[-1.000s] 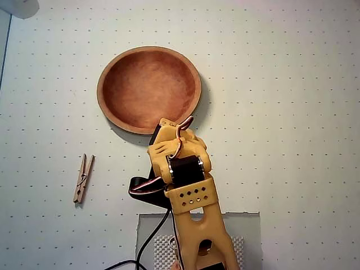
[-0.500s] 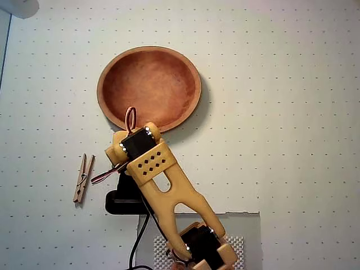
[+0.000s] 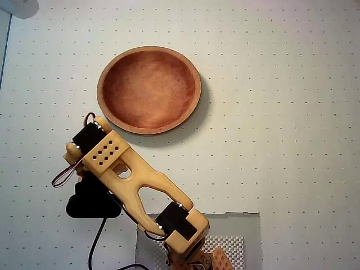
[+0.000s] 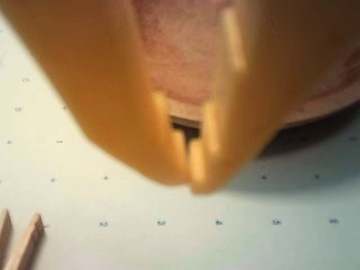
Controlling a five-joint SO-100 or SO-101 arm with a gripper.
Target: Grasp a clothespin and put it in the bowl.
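Yellow plastic pincer (image 4: 190,160) looks nearly closed, tips almost touching, holding nothing | to grab well: open wide, drop over the small light-wood clothespin (image 4: 19,243), squeeze its middle | wrist view shows the clothespin bottom-left; overhead view hides it under the arm | round reddish-brown wooden bowl (image 3: 149,90) sits empty near the dotted white table's (image 3: 281,112) top edge
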